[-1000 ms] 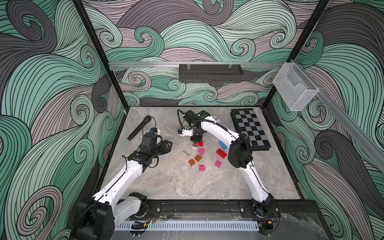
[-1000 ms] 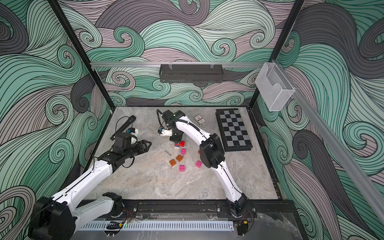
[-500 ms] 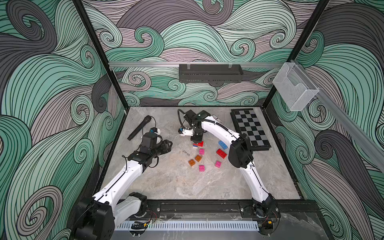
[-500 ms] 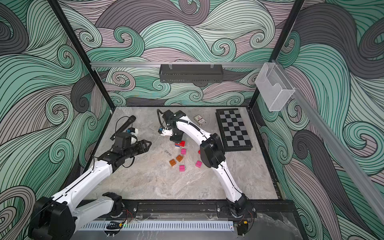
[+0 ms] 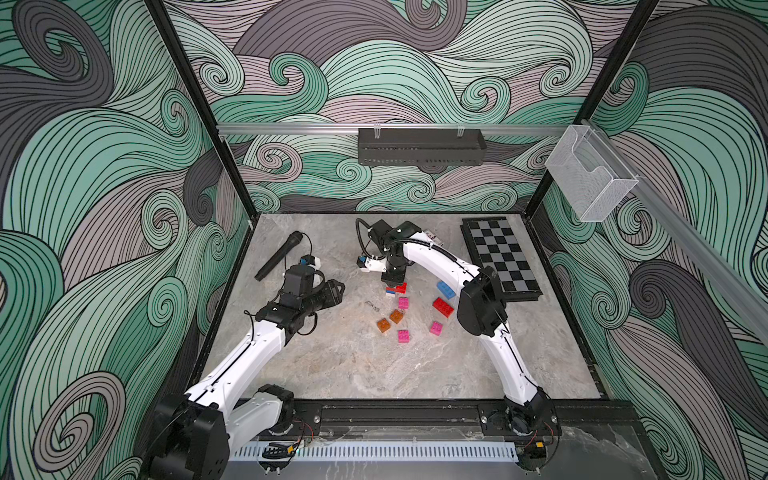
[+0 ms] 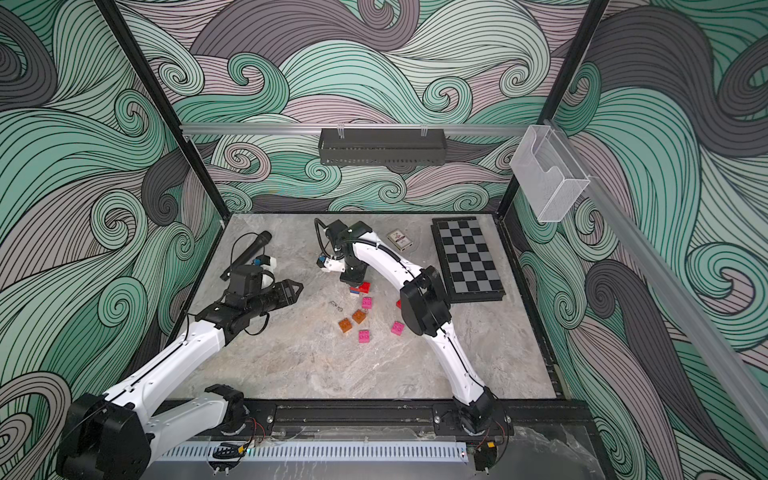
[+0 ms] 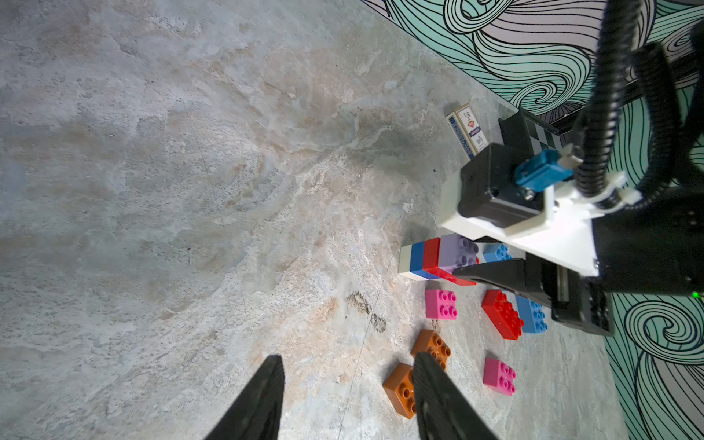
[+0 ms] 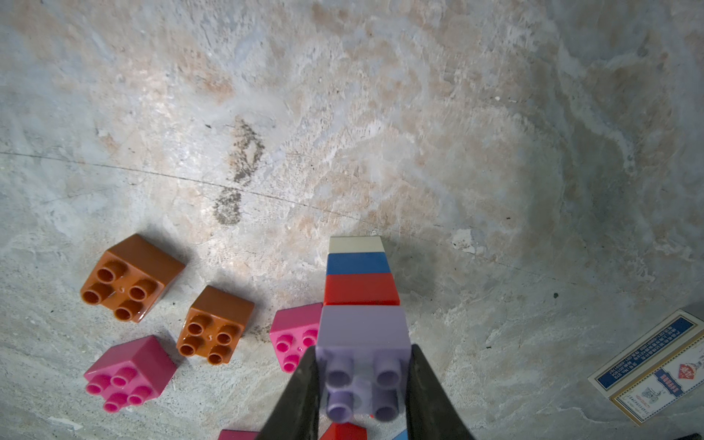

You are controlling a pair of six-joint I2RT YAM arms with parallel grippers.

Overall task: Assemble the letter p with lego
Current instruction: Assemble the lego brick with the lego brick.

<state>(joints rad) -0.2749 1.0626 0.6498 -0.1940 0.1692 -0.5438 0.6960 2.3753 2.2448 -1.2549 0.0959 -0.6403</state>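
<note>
Stack of studded plastic bricks [image 8: 360, 289] near the table's middle, right gripper [image 8: 364, 348] pinching its lilac square top brick [image 8: 364, 327].
Both wrist views show white, blue and red layers beneath (top views hide the lilac under the down-pointing wrist); left gripper [image 7: 348, 364] hovers well apart, spread and empty, arm reaching low over the grey marble tabletop [image 5: 353, 365].

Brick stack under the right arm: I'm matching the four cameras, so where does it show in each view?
In a top view: brick stack, near the picture's centre.
In a top view: just left of centre.
Left wrist: right of centre.
Right wrist: bottom centre, lilac top brick clamped by the right gripper.
Shared landmark: the pink brick beside it.
</note>
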